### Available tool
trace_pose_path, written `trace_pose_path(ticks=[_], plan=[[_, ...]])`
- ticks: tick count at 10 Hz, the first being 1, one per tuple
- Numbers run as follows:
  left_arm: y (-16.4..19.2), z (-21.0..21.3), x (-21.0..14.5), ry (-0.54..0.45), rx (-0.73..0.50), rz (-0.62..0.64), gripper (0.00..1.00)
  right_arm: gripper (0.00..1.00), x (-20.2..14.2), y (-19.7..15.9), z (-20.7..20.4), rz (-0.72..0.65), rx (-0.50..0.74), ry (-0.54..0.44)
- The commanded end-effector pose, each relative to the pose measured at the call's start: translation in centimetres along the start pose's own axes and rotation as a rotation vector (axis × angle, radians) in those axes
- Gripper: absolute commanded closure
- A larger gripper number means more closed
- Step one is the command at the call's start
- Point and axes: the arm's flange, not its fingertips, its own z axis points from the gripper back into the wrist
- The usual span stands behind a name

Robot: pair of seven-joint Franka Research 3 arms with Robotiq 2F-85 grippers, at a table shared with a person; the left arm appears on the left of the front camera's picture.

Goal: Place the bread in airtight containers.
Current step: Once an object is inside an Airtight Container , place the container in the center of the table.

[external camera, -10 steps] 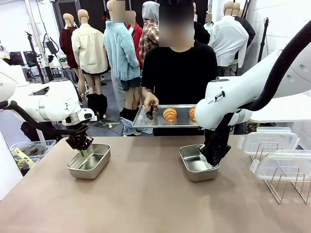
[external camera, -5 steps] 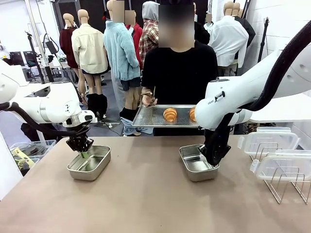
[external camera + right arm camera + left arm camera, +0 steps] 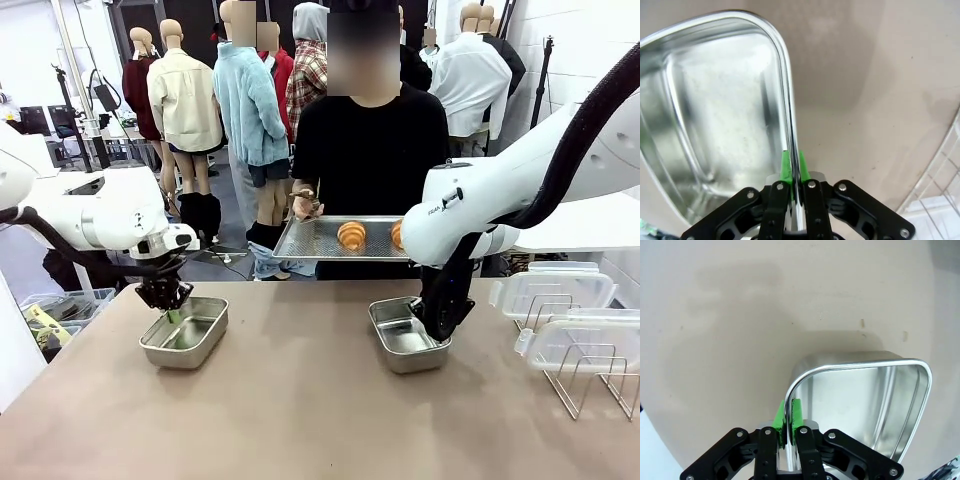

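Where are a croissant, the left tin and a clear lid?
croissant [image 3: 350,236]: front view, middle of its crust.
left tin [image 3: 178,358]: front view, near wall.
clear lid [image 3: 556,287]: front view, flat top.

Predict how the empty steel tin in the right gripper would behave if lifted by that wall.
Probably stiff: the tin is formed steel with a rolled rim. Likely light, being thin-walled and empty. Pinched at one wall by the right gripper, it may tilt or slip on smooth metal.

Table [image 3: 300,410] bears left tin [image 3: 195,335], right tin [image 3: 400,347], wire rack [image 3: 578,383].
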Motion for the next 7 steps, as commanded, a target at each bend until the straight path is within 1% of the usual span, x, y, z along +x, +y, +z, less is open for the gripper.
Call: trace_pose_path(ticks=[1, 2, 3, 4, 6, 7], plan=[[-2.1, 5.0, -1.7, -0.031, -0.007, 0.070, 1.00, 1.00, -1.6, -0.9, 5.6, -0.060, 0.049, -0.120], [-2.5, 7.2, -2.2, -0.023, -0.019, 0.111, 1.00, 1.00, -1.8, -1.2, 8.2, -0.117, 0.074, -0.118], [-3.2, 9.0, -2.9, -0.022, -0.022, 0.145, 1.00, 1.00, -2.2, -1.2, 9.8, -0.136, 0.097, -0.071], [-3.5, 11.2, -3.4, -0.048, -0.058, 0.123, 1.00, 1.00, -2.0, -1.4, 11.8, -0.193, 0.092, -0.061], [-4.0, 13.0, -3.5, -0.059, -0.101, 0.147, 1.00, 1.00, -1.4, -2.0, 13.8, -0.221, 0.109, -0.014], [-3.9, 12.5, -2.9, -0.015, -0.100, 0.169, 1.00, 1.00, -2.6, -1.8, 12.8, -0.161, 0.085, -0.073]])
